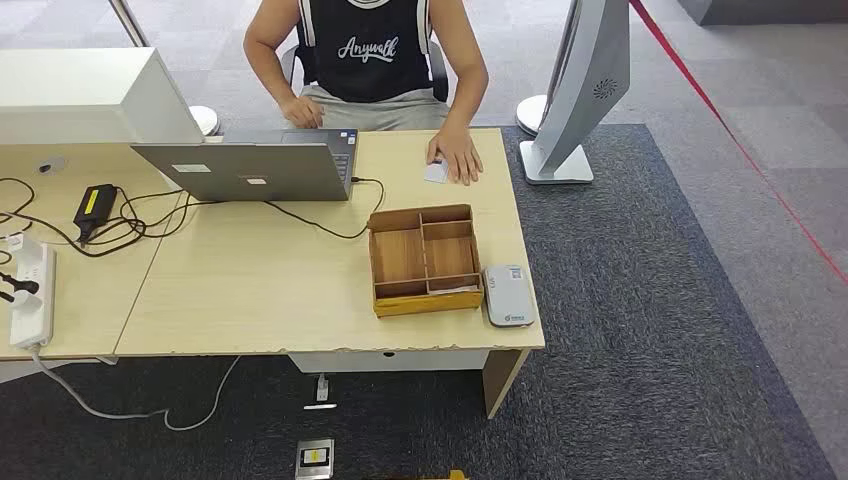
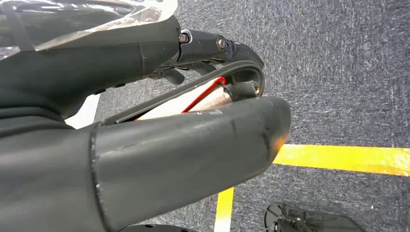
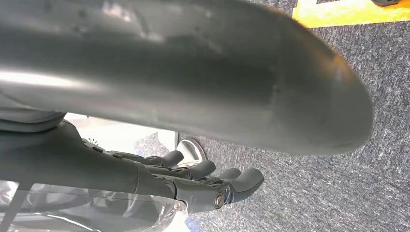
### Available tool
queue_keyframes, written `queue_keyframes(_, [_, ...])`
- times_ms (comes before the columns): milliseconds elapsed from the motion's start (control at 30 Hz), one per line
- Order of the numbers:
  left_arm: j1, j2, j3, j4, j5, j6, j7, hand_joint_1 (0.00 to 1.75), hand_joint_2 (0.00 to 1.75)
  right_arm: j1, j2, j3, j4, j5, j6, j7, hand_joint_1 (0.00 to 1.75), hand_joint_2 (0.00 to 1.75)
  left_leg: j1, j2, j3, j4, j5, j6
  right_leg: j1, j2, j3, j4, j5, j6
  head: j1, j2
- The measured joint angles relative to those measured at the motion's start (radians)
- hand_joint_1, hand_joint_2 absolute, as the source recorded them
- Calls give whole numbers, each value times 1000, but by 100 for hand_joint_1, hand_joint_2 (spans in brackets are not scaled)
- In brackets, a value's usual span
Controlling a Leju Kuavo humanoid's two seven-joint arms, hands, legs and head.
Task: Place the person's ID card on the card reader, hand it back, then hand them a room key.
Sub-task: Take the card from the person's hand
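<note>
The left hand (image 2: 159, 145) is showing a thick grey thumb, a red cable (image 2: 205, 92) and silver screws; the right hand (image 3: 193, 188) is showing dark fingers (image 3: 241, 180).

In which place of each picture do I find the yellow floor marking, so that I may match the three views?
Head view: the yellow floor marking is a thin sliver at the bottom edge, below the desk's front.
Left wrist view: a bright band runs across the floor beyond the thumb.
Right wrist view: a yellow patch lies at the picture's upper right corner.
Shared landmark: the dark grey carpet around the marking.
</note>
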Motion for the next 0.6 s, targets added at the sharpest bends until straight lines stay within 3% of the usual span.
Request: queue_keyframes(600, [0,0,-8,-6,50,3,-2,0,0,1,3,24,-1,0,-27,-5,0,0,0,0,0,0,0,0,0,0,0,0,0,0,0,0])
